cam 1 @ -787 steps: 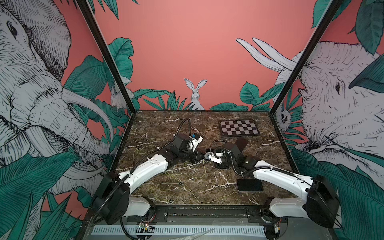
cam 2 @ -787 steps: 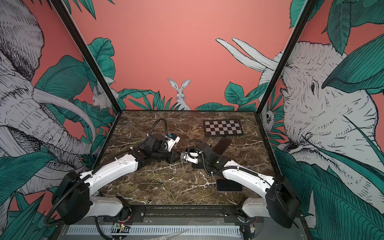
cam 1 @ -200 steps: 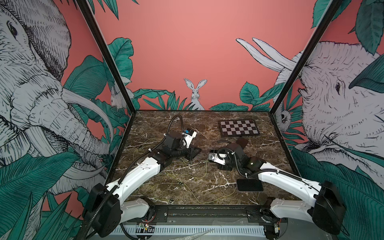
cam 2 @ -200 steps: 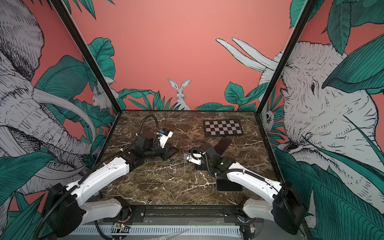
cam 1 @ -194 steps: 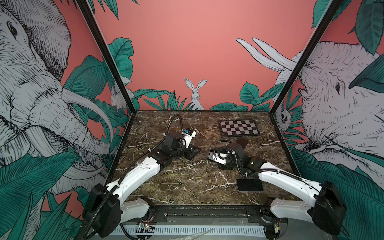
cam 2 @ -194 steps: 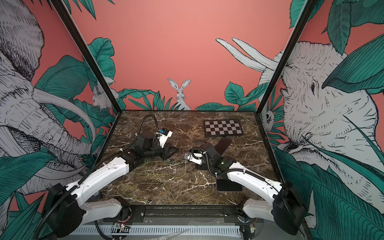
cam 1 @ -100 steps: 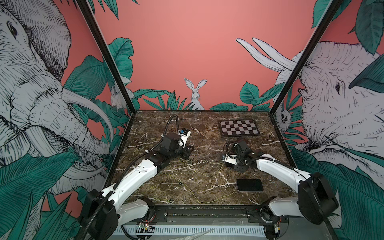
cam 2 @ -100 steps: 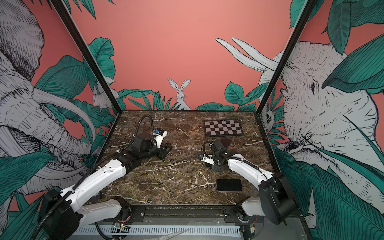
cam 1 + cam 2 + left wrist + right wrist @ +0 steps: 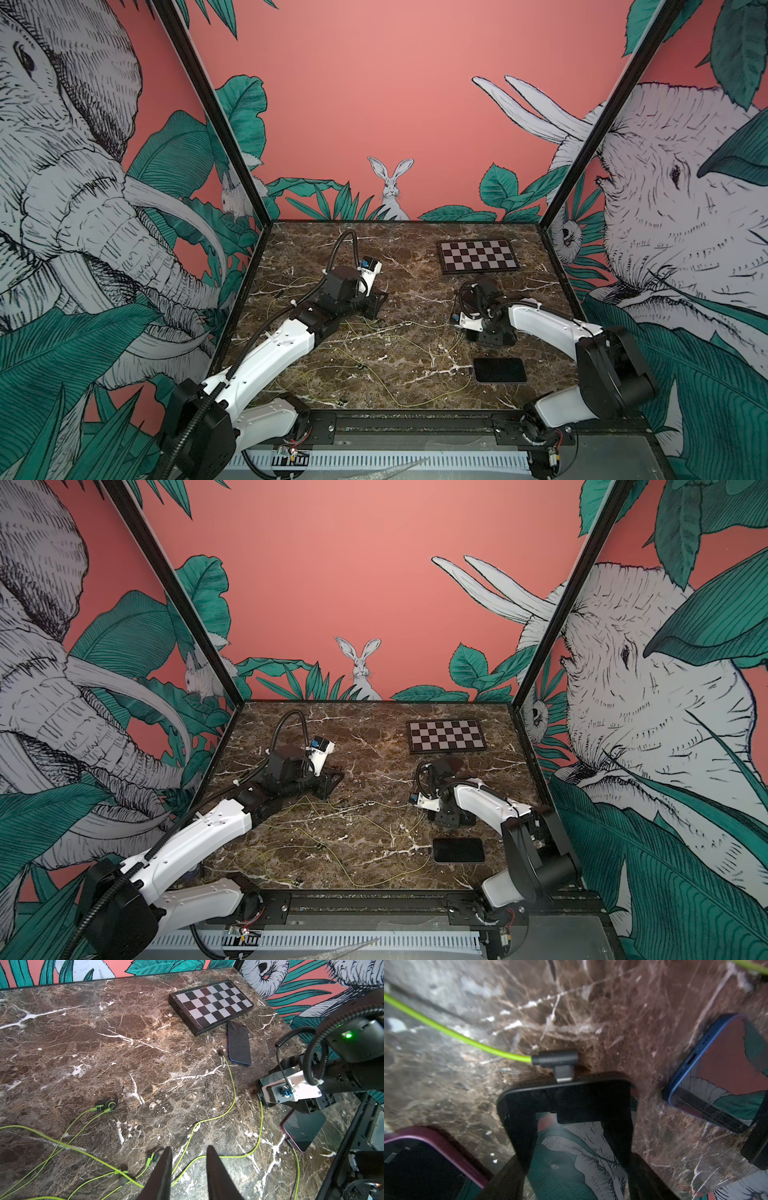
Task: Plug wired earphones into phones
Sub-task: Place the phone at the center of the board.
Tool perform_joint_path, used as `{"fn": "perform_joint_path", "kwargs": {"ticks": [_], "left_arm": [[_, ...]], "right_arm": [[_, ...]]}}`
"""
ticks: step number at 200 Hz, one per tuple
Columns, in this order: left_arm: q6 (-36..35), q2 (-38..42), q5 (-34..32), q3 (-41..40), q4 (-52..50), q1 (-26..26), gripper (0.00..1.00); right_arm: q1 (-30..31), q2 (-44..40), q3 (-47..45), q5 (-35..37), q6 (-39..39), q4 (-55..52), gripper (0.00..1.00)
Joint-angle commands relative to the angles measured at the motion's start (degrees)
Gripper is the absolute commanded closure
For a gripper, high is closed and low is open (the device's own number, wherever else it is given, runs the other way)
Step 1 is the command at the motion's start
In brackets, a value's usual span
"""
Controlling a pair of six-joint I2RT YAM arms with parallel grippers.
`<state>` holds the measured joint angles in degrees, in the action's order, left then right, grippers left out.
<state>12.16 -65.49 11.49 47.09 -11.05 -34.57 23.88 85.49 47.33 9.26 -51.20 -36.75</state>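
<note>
**Right gripper clasps the black phone, plug at its end**

We see the right gripper [image 9: 572,1136] low over the marble desk [image 9: 83,1043], toward its right edge. Its two fingers are closed against the long sides of the black phone [image 9: 566,1095]. A dark angled plug [image 9: 555,1058] on a yellow-green cord [image 9: 456,1035] meets the short end of this phone. A sliver of its metal tip shows, so we cannot tell whether it is pushed fully home. We also cannot tell whether the phone rests flat on the desk or is lifted a little.

The blue-edged phone [image 9: 716,1068] lies near it on the side toward the far edge, close to a corner of the checkerboard [image 9: 211,1004]. A loose plug [image 9: 222,1051] rests on the marble just beside that phone's long side, not inserted.

On the side toward the near edge lies the maroon-edged phone [image 9: 301,1130], flat and screen up, with a cord's plug at its end. Both top views show it right of centre, close to the near edge.

The left gripper [image 9: 189,1148] hangs over the left half of the desk, about midway between the far and near edges. Its fingers are parted by a narrow gap and grasp nothing, and two cords run across the marble beneath that gap.

The wired earphones [image 9: 106,1103] sprawl in loose loops over the middle and near part of the desk. One bud [image 9: 153,1156] lies just beside a left fingertip.
</note>
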Motion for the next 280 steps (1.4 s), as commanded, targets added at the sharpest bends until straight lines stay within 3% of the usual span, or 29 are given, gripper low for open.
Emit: {"fn": "perform_joint_path", "kwargs": {"ticks": [1,45,70,97,117,133,151,172,197,232,280], "left_arm": [[-0.47,0.78,-0.85,-0.52,-0.81,0.28,0.71],[-0.39,0.79,-0.34,-0.71,-0.34,0.23,0.71],[-0.65,0.89,-0.45,-0.77,-0.25,0.29,0.71],[-0.48,0.90,-0.07,-0.84,0.08,0.29,0.71],[0.25,0.94,1.10,-1.30,1.51,0.23,0.71],[0.23,0.72,1.97,-1.39,1.84,0.24,0.72],[0.22,0.64,1.34,-1.39,1.56,0.29,0.72],[0.06,0.41,1.68,-1.23,1.38,0.22,0.72],[0.46,0.15,1.65,-1.39,1.64,0.25,0.72],[0.49,-0.04,1.63,-1.30,1.42,0.28,0.72],[0.67,-0.27,1.80,-1.04,1.03,0.29,0.72]], "right_arm": [[-0.01,1.29,1.86,1.55,-1.08,-2.52,0.22],[-0.01,-0.96,2.41,-1.78,-0.28,-2.24,0.02],[0.03,-3.62,2.34,-2.00,0.21,-1.03,0.01],[0.03,-7.82,5.40,-5.54,10.91,2.27,0.01],[0.03,-11.23,5.67,-7.17,22.03,10.95,0.02],[-0.04,-13.12,5.26,-8.12,32.35,18.38,0.07],[-0.06,-13.25,4.25,-6.62,48.65,26.81,0.21],[-0.06,-10.09,6.35,-9.59,63.55,28.92,0.31],[-0.08,-3.21,9.14,-10.04,79.46,30.46,0.51],[-0.07,5.78,13.38,-5.82,86.76,29.77,0.61],[-1.26,12.33,13.10,-1.50,92.28,30.29,0.59]]}}
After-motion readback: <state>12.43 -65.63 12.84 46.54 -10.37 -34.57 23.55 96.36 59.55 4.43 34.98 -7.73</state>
